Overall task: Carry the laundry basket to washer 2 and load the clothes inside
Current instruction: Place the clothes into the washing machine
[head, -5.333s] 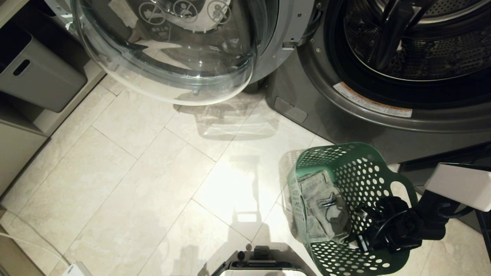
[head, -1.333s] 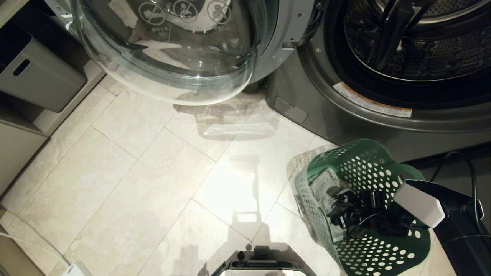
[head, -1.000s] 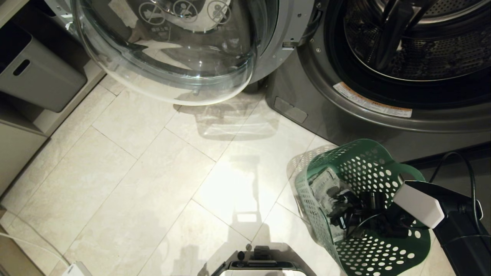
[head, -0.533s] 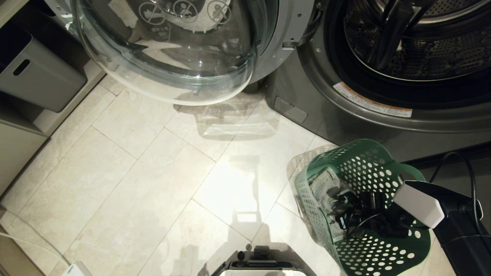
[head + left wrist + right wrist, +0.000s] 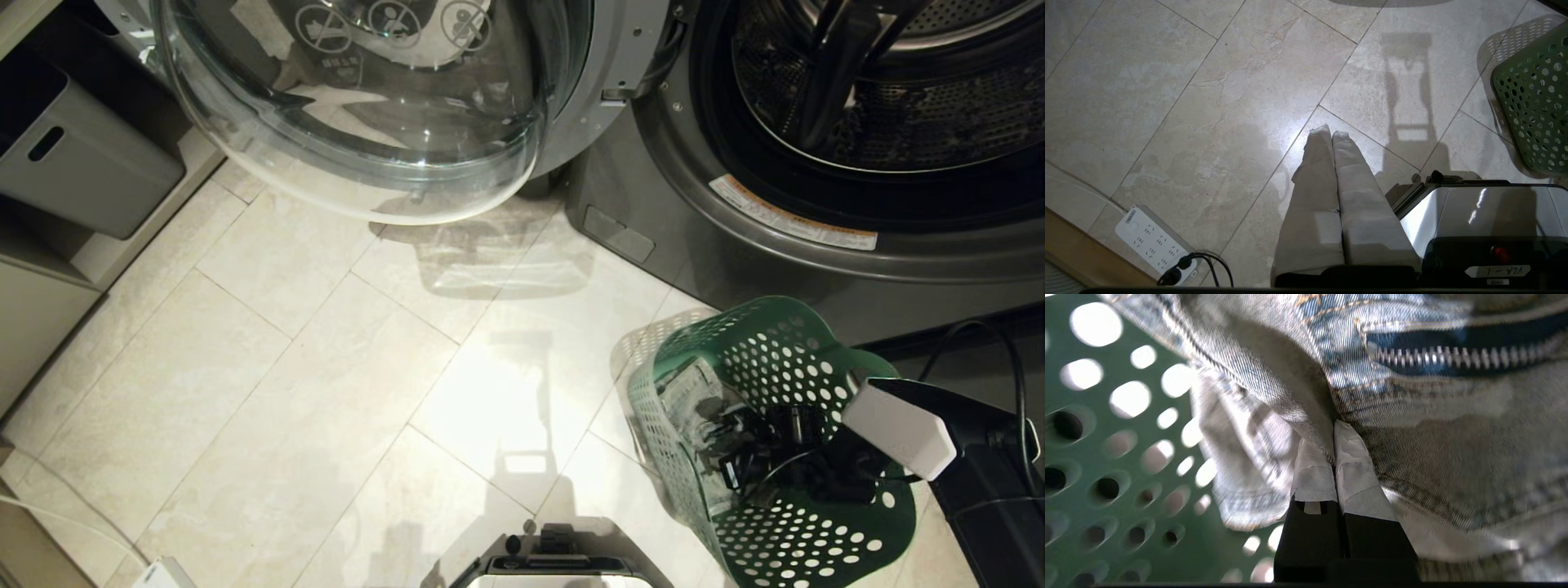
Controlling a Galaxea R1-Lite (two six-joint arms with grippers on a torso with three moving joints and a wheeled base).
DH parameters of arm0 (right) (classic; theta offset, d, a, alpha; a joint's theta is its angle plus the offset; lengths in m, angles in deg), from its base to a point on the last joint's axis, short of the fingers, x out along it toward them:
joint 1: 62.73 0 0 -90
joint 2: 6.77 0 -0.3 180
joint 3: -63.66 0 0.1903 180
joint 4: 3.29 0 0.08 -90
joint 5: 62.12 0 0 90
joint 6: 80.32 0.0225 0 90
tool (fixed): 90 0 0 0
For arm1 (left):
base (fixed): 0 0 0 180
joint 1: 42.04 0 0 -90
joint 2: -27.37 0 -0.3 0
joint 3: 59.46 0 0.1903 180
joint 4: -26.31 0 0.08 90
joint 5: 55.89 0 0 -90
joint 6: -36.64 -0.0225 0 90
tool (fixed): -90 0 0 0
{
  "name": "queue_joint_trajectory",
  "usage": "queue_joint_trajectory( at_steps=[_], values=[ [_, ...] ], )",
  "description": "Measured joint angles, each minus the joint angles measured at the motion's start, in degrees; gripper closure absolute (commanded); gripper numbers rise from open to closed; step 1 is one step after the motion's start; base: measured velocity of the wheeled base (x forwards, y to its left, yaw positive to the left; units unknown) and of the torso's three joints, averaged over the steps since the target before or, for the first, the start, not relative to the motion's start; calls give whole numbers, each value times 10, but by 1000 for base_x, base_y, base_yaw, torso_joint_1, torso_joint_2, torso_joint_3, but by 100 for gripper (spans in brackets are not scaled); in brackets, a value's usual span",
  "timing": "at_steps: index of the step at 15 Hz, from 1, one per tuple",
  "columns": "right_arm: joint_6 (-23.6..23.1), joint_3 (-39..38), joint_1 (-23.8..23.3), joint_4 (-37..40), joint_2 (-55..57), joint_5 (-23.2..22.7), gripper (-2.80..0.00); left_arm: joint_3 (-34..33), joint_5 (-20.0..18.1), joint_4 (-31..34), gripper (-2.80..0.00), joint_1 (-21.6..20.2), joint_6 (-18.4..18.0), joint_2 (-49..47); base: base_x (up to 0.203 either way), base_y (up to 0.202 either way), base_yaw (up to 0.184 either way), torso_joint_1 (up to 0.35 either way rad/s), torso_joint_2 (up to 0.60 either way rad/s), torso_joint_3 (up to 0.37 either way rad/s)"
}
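Green plastic laundry basket (image 5: 808,539) is seen on the floor (image 5: 326,367) at the near right, just before the open washer (image 5: 816,220). Inside it, the right end effector (image 5: 1333,435) is pinched shut on the clothes (image 5: 1433,449). The left end effector (image 5: 1331,136) is closed, holding nothing.

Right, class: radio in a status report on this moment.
Right gripper shut on the clothes inside the laundry basket. Left gripper shut, idle over floor. Washer 2 drum open, path unobstructed.

1 laundry basket (image 5: 775,457), 1 denim garment (image 5: 1412,416), 1 washer (image 5: 816,163), 1 grey bin (image 5: 82,163), 1 power strip (image 5: 1153,245)
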Motion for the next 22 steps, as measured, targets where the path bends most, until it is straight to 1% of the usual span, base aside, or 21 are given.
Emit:
queue_joint_trajectory(
  at_steps=[3,6,10,17,19,22],
  values=[
    [-2,-55,0,42,-63,0,0,0,0,0,0,0,0,0,0,0,0,0,0,0],
    [-4,-124,-1,69,-144,-1,0,0,0,0,0,0,0,0,0,0,0,0,0,0],
    [-5,-217,-1,76,-256,-2,0,0,0,0,0,0,0,0,0,0,0,0,0,0],
    [-13,-399,0,78,-495,2,0,0,0,0,0,0,0,0,0,0,0,0,0,0],
    [-22,-438,0,84,-563,16,0,0,0,0,0,0,0,0,0,0,0,0,0,0],
    [-41,-473,2,89,-668,54,0,0,0,0,0,0,0,0,0,0,0,0,0,0]
  ],
)
